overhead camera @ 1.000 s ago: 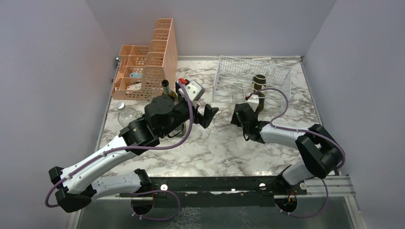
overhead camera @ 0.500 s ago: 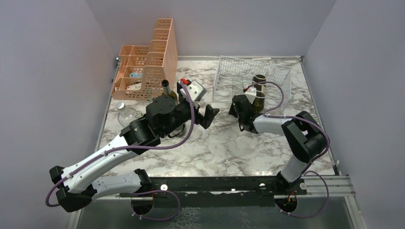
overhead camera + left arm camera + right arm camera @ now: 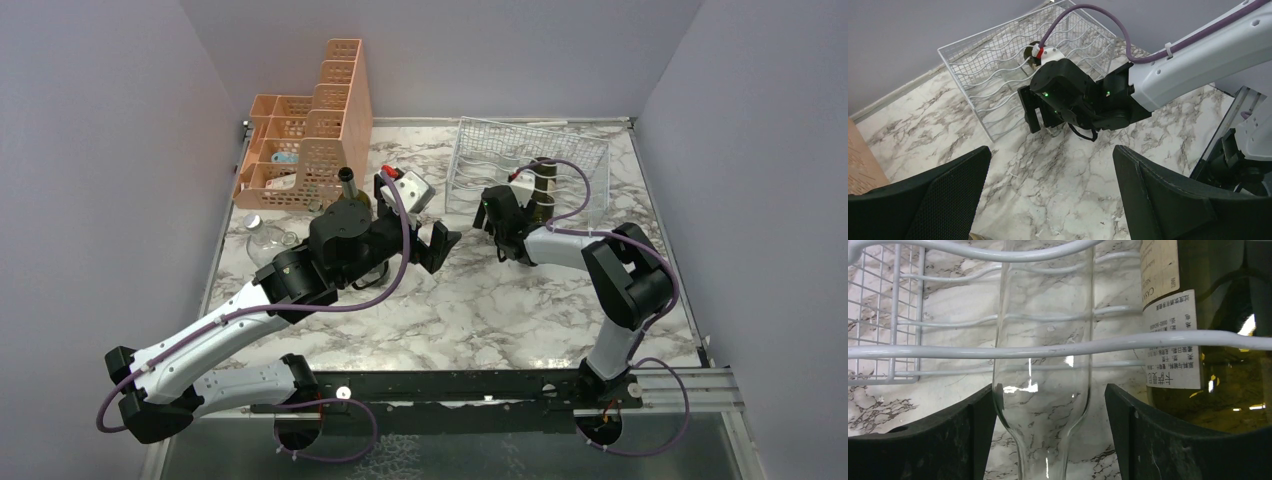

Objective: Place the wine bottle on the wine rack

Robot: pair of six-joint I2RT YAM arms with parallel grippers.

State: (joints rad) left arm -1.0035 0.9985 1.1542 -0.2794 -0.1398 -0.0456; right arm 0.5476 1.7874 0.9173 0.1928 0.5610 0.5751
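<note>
Rack wires [image 3: 923, 352] and perhaps a bottle [image 3: 1045, 330] block the right hand [image 3: 1049, 390].

The wine rack [image 3: 480, 165] is silvery-white wire. One wine bottle [image 3: 1043, 370] is clear glass. The other bottle [image 3: 1233, 390] is dark olive green, its cream label [image 3: 1170, 330] printed in black. The table [image 3: 470, 310] is white marble veined grey-brown. The perforated organizer [image 3: 335, 120] is peach. The walls [image 3: 100, 150] are pale lilac-grey.
</note>
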